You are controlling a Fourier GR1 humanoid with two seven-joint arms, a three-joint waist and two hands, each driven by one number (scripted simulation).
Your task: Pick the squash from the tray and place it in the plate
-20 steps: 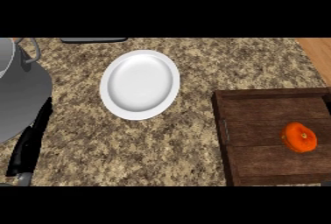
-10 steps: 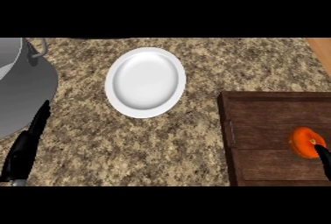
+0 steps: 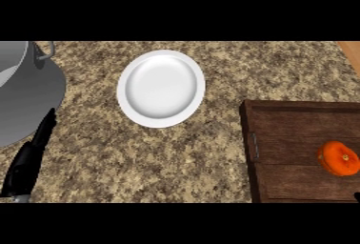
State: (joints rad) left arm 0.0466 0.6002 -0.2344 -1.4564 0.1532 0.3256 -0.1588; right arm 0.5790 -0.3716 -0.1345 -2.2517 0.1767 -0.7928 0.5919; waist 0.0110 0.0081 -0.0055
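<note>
Granite counter (image 3: pixel 211 162) bears a grey pot (image 3: pixel 25 95) at the left, a wooden tray (image 3: pixel 295 138) at the right and a white plate (image 3: pixel 161 88) between them. Left hand (image 3: pixel 28 162), fingers straight and together, lies beside the pot, about where it was a second ago. Orange squash (image 3: pixel 339 157) sits in the tray, untouched. Right hand (image 3: pixel 356 196), lately beside the squash, is now a mere sliver at the lower right edge, its fingers' state not discernible; the pick appears not yet begun.
</note>
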